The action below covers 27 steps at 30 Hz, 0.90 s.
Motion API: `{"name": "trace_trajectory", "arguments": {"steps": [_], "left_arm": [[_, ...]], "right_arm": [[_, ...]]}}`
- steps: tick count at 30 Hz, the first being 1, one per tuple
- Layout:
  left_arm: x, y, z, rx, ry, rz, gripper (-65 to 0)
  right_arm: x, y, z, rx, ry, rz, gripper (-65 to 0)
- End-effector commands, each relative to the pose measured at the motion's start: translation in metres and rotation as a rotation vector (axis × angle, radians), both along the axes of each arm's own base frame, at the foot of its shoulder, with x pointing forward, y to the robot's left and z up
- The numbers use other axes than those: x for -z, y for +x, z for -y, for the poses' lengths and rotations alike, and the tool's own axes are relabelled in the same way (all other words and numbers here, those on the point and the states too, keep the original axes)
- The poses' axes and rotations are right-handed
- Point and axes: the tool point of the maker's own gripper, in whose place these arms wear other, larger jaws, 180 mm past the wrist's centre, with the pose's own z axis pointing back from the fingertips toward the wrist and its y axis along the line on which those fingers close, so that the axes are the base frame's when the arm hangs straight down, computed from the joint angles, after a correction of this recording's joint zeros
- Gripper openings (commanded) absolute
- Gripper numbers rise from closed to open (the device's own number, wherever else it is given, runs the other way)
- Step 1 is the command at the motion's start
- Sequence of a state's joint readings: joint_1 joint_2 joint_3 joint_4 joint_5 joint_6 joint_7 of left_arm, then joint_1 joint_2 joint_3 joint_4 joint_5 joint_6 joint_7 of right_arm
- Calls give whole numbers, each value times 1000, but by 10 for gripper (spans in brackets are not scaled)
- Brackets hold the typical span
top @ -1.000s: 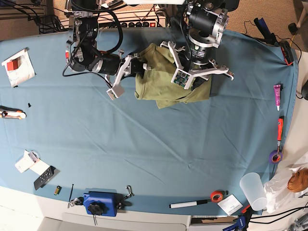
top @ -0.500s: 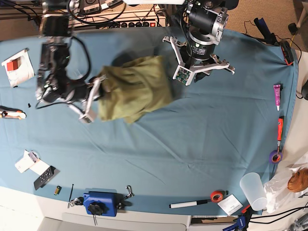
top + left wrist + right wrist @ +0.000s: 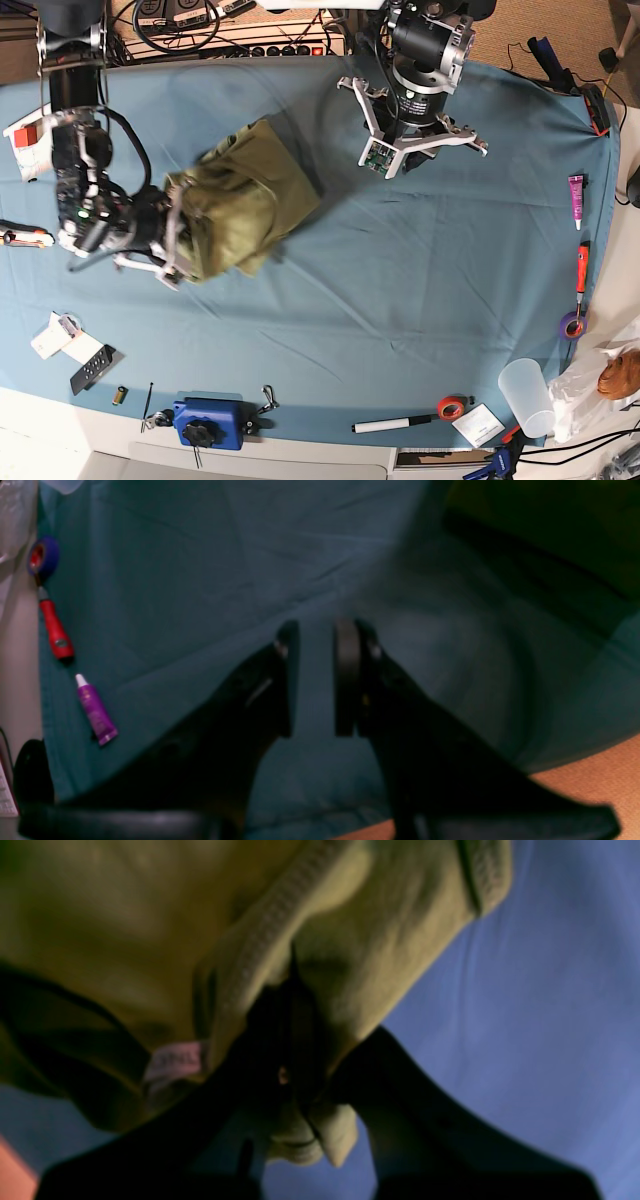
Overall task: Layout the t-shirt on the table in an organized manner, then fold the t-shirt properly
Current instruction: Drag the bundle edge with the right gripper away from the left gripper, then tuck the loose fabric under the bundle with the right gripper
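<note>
Right gripper [image 3: 295,1040] clamped on the t-shirt [image 3: 240,200], jaws pinched together on a bunched fold of olive fabric next to the ribbed collar; small pinkish-white tag [image 3: 172,1062] hangs just beside the grip. In base view the right arm sits at the left side of the bench [image 3: 400,290], with the shirt crumpled in a loose heap, one end gathered at the gripper, the rest trailing up and right over the blue cover. Shirt not laid flat, not folded.

Left gripper [image 3: 315,675] holds nothing, jaws parted with a narrow gap, blue cloth visible between the pads [image 3: 346,680]. It hovers over bare cover near the far edge of the bench, well apart from the shirt; a dark olive patch shows only at the top right corner of the left wrist view.

Along the bench's side edge: purple tube [image 3: 95,710], red-handled tool [image 3: 54,630], purple tape roll [image 3: 44,557]. Front edge has a blue box [image 3: 210,422], marker [image 3: 390,424], red tape roll [image 3: 452,406], clear plastic cup [image 3: 527,396].
</note>
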<state>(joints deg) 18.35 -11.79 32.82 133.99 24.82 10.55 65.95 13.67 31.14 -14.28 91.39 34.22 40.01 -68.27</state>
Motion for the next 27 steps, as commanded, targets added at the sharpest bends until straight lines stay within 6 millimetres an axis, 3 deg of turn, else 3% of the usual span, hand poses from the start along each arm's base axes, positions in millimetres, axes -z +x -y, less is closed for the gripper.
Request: {"name": "trace_trajectory", "arguments": {"steps": [1,4,8,12,22,27], "left_arm": [[-10,4,1,-2,-17,40,-541],[-10,4,1,-2,-17,42,-541],[-12,6,2,3,-22,56,-541],[-16,8,4,10,-32,79,-540],[-16,8,4,11,-32,80,-541],[-16,8,5,11,-33,81,-540]], "right_arm": [[-16,17,-3,-17,14,68,-650],[-7,31,-15,-65,9,87,-650],[21,48,-27,-100,-67,58,-650],[33,66,-54,-149,-85,89,-650],[-11,101,-131,-222,12,217,-650],[-16,102,-147,-239,29,232,-650]]}}
